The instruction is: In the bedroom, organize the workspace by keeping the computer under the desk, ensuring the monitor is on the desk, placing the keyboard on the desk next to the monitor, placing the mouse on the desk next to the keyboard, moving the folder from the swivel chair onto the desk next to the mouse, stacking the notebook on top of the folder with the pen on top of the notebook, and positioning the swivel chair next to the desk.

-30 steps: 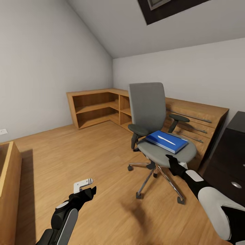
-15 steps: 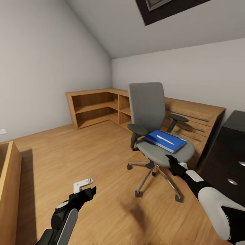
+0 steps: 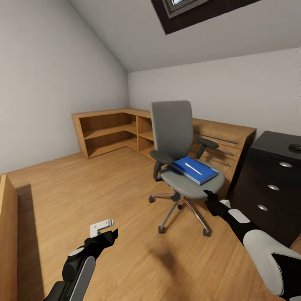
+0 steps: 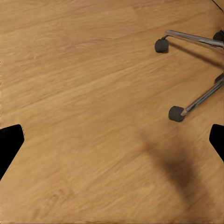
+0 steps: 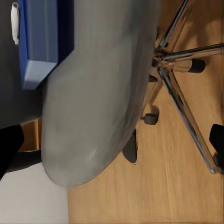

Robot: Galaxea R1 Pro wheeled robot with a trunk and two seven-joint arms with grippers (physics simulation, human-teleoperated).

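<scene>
The grey swivel chair (image 3: 172, 130) stands mid-room on the wooden floor. On its seat (image 3: 190, 186) lies a flat blue slab (image 3: 195, 171), either the folder or the notebook, I cannot tell which, with a white pen (image 3: 192, 168) on top. My right gripper (image 3: 210, 200) is open just short of the seat's front edge. In the right wrist view the seat (image 5: 98, 93), blue slab (image 5: 44, 42) and pen (image 5: 15, 21) lie beyond that gripper (image 5: 112, 142). My left gripper (image 3: 105, 235) hangs open and empty over bare floor, left of the chair's casters (image 4: 176, 113).
A dark chest of drawers (image 3: 271, 184) stands right of the chair. Low wooden shelving (image 3: 108, 133) runs along the back corner, and a wooden drawer unit (image 3: 228, 144) sits behind the chair. A wooden furniture edge (image 3: 6, 234) is at my far left.
The whole picture has slid left as the camera turned right, bringing more of the dark chest into view. Both arms hold the same pose.
</scene>
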